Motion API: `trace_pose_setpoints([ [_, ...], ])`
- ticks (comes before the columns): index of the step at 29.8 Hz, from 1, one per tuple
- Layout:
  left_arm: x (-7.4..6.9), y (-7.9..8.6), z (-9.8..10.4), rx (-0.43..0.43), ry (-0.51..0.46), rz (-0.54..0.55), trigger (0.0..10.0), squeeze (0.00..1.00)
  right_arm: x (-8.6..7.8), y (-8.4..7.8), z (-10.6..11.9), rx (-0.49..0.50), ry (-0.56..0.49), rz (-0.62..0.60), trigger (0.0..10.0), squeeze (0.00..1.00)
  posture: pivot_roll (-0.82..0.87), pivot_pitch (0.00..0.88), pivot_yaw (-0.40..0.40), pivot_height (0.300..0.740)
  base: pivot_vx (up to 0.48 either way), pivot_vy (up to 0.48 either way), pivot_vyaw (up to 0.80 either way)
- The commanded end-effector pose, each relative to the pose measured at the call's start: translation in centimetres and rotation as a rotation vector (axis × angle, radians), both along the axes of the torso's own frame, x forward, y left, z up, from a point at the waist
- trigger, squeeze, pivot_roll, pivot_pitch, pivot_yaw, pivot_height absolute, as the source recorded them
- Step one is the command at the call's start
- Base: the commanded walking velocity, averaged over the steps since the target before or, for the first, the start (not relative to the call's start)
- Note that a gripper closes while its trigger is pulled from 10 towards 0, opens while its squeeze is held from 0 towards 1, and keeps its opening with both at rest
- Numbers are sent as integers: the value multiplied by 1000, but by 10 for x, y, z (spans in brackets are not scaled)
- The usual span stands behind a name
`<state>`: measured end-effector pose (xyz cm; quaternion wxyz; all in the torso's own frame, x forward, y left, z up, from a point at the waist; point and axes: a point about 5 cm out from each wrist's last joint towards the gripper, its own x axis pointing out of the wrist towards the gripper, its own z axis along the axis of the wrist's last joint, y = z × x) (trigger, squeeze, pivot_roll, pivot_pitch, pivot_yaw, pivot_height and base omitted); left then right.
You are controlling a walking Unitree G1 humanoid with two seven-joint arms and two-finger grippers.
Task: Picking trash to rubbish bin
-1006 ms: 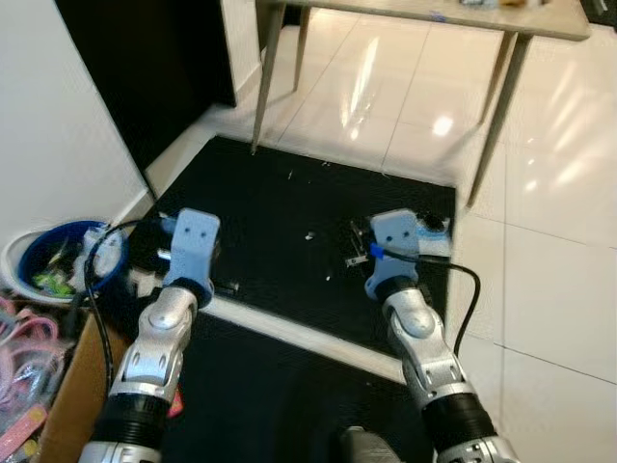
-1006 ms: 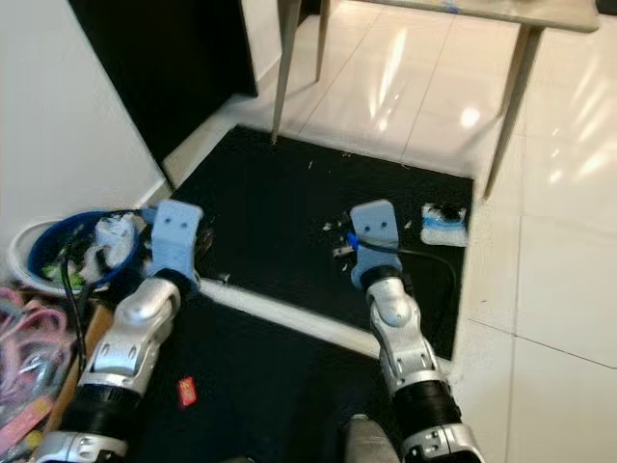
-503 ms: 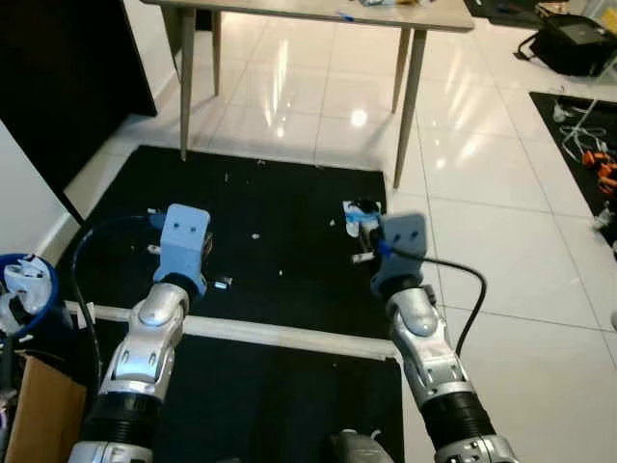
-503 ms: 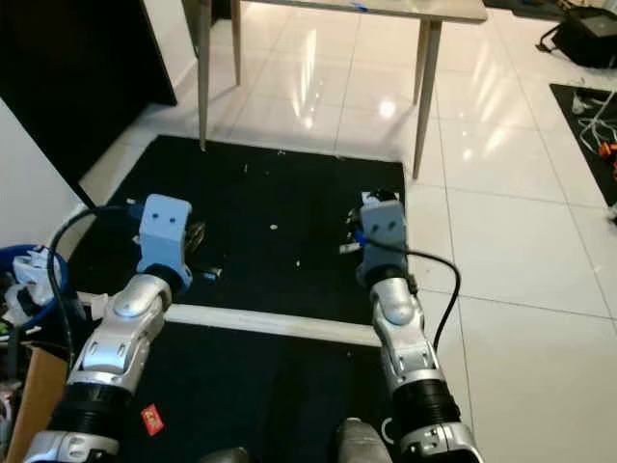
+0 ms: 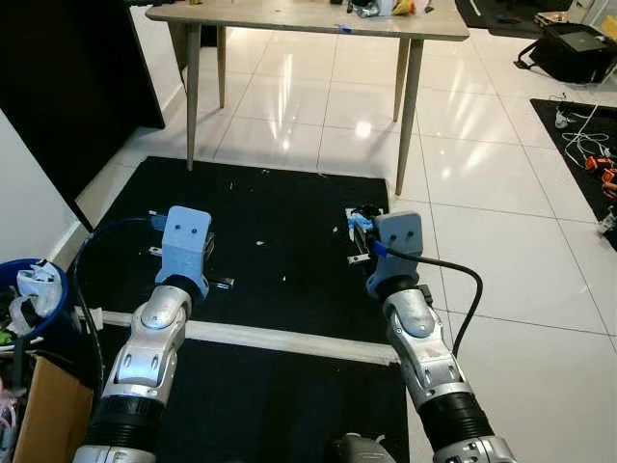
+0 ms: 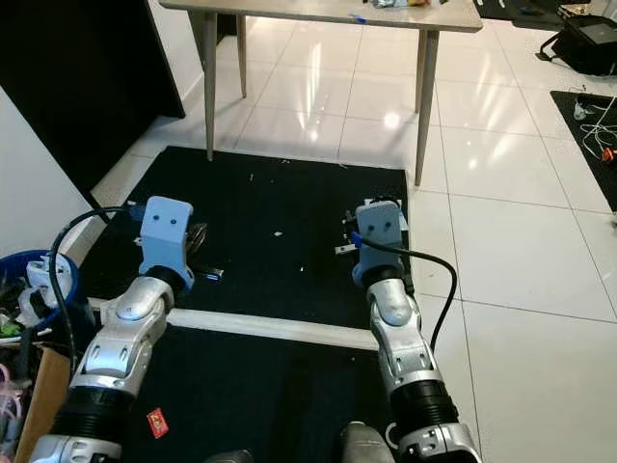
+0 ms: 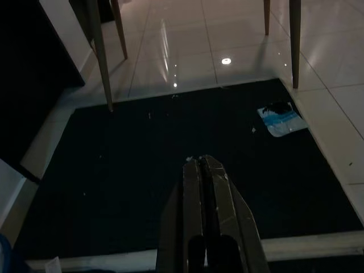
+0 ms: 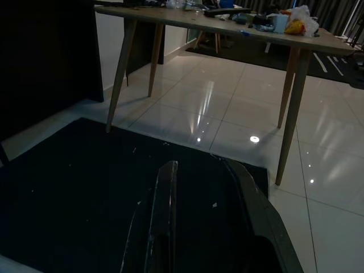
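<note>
I saw the trash wrapper (image 7: 281,119), blue and white, lying flat on the black mat (image 5: 280,241) near its far right corner, just ahead of my right tool (image 8: 199,187), whose wrist housing hid most of it from the head camera. The right tool's fingers stood apart, holding nothing. My left tool (image 7: 203,170) was pressed closed and empty, hovering over the mat's left half, well apart from the wrapper. Small white crumbs (image 6: 278,233) dotted the mat. The blue rubbish bin (image 5: 34,299) sat at far left, already stuffed. A wooden table (image 5: 289,17) stood beyond the mat, its legs at the mat's far edge.
</note>
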<state>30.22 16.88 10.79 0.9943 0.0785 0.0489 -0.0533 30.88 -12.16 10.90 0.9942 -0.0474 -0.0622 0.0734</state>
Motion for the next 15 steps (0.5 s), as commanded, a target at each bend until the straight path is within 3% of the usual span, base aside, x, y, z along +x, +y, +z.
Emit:
trace_pose_setpoints([
  [1, 0, 0, 1, 1, -7, 2, 10000, 0, -1, -2, -5, 7, 23, -17, 10000, 0, 36, 48, 26, 740, 289, 0, 0],
  [15, -1, 0, 1, 2, -8, -1, 10000, 0, -1, -4, -6, 2, 28, -20, 10000, 0, 35, 53, 24, 740, 295, 0, 0],
])
